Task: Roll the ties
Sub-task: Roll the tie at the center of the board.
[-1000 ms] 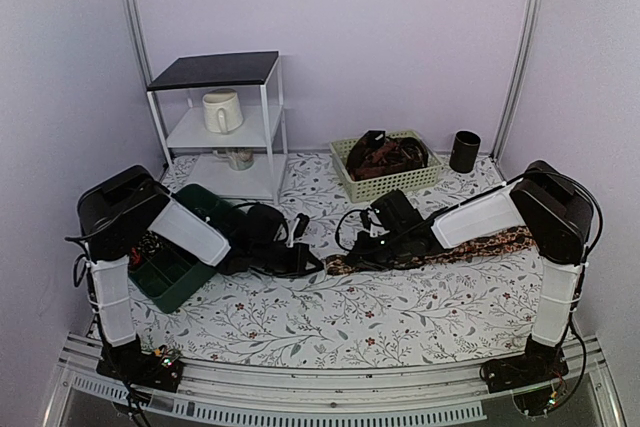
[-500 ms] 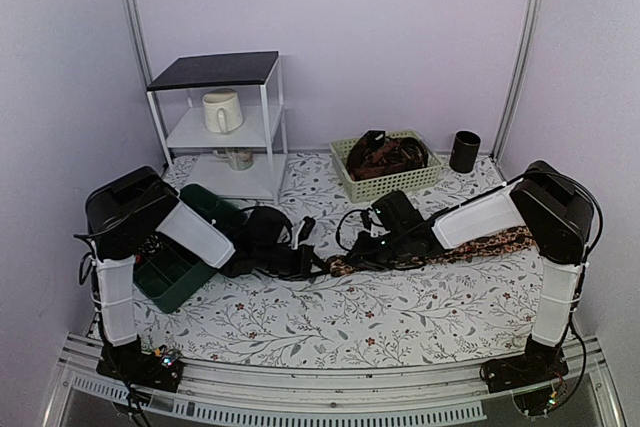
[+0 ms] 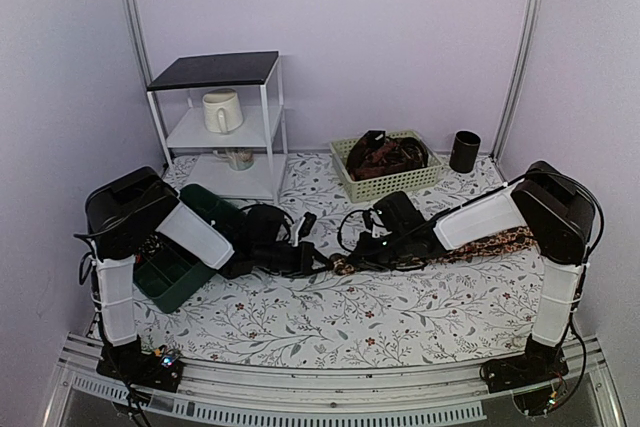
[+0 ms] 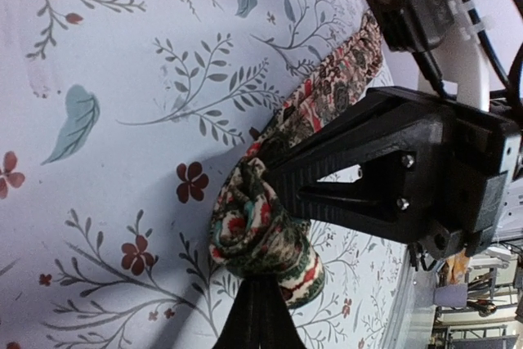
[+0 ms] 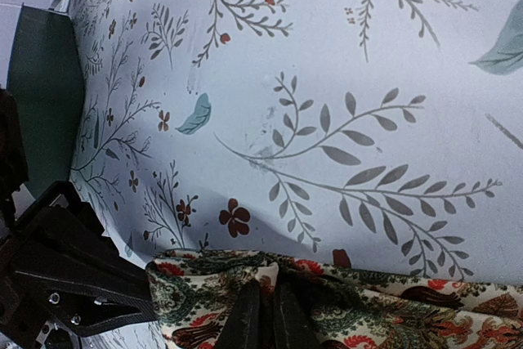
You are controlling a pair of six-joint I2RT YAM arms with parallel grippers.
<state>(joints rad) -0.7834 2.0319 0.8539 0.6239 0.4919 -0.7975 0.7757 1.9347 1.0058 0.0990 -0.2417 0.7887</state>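
Note:
One of the ties (image 3: 480, 245), patterned in dark green, red and cream, lies stretched across the cloth from the right toward the middle. Its left end is wound into a small coil (image 4: 245, 230). My left gripper (image 4: 257, 279) is shut on that coil, and in the top view it (image 3: 320, 259) sits at the tie's left tip. Just to the right, my right gripper (image 5: 268, 288) pinches the tie's fabric (image 5: 368, 316) between nearly closed fingers. It (image 3: 350, 261) almost touches the left one. More dark ties are heaped in the basket (image 3: 385, 187).
A dark green bin (image 3: 165, 282) lies under the left arm. A white shelf unit (image 3: 215, 127) with a mug (image 3: 222, 110) stands at the back left. A black cup (image 3: 464, 151) stands at the back right. Black cables loop behind both grippers.
The left arm has slid right, bringing its gripper up against the tie's end and the right gripper. The right arm has barely moved.

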